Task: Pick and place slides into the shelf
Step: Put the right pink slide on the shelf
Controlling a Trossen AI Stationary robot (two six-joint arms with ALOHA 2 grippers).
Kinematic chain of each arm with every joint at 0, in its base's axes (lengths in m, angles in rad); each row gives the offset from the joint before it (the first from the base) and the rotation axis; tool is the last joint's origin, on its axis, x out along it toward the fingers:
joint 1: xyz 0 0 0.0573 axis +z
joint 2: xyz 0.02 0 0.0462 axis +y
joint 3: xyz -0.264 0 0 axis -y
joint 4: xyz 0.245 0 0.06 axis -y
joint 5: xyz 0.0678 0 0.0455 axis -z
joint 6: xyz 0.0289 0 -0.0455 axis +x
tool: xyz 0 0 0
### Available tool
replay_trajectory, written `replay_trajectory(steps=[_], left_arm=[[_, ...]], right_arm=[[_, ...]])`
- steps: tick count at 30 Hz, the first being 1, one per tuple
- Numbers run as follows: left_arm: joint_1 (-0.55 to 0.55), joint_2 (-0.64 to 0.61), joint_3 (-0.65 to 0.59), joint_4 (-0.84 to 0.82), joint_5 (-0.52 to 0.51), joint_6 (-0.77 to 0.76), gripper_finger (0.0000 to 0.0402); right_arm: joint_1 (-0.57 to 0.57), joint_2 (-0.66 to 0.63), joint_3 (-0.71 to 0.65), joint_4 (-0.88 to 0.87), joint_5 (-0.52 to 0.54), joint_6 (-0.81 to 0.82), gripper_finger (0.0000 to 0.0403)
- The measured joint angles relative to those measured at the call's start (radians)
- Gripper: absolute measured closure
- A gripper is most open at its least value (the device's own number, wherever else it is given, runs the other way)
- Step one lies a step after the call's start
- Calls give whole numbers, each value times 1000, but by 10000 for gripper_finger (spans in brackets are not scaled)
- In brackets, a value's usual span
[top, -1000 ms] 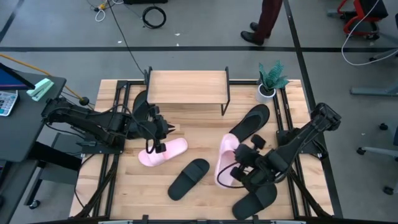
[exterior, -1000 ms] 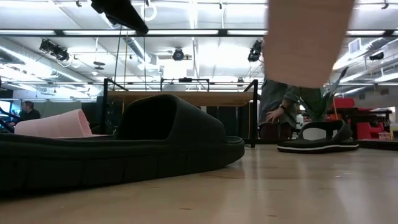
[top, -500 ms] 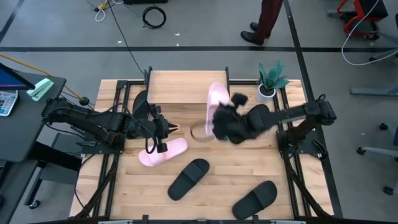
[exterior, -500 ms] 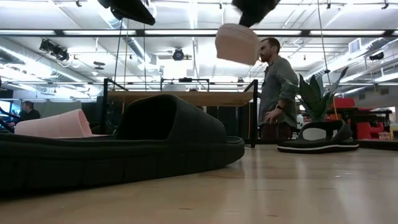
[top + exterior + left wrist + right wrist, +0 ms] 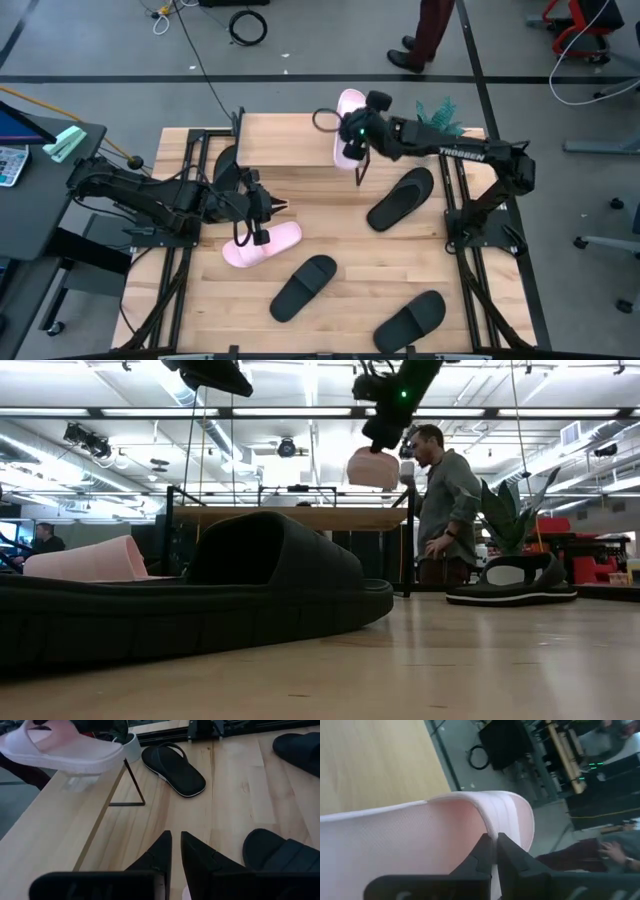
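Note:
My right gripper (image 5: 352,130) (image 5: 494,840) is shut on a pale pink slide (image 5: 348,108) (image 5: 373,468) (image 5: 65,747), held in the air over the right end of the shelf (image 5: 290,140) (image 5: 290,517). My left gripper (image 5: 268,208) (image 5: 175,840) is shut and hovers well above the second pink slide (image 5: 262,245), which lies sole-down on the table. Several black slides lie flat: one right of the shelf (image 5: 400,197), two near the front (image 5: 303,287) (image 5: 410,322), one half hidden by the shelf's left end (image 5: 226,162). My right gripper pinches the edge of the pink slide's wide strap (image 5: 492,827) between its two fingers. It reaches in from the table's right side, slanting down. The slide is lifted clear, hanging below the gripper above the shelf's plank (image 5: 375,765), with its length running near to far.
A small potted plant (image 5: 436,128) stands at the table's far right corner, close to the right arm. A person (image 5: 450,500) stands beyond the far edge. Bare wood lies between the shelf and the front slides.
My right gripper has swung from the table's near right part up and toward the far edge, carrying the pink slide. The slide has gone from low beside the black slides to clear above the shelf's right end.

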Motion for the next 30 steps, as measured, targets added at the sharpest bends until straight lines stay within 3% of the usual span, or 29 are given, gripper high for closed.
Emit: replay_trajectory(steps=[5,16,30], left_arm=[[0,0,0,-1,0,0,357],[0,0,0,0,0,42,355],[0,0,0,0,0,41,355]], right_arm=[[-69,0,-29,4,-116,-9,393],[-97,-2,-74,89,-184,-81,388],[-136,-2,-74,101,-214,-80,326]])
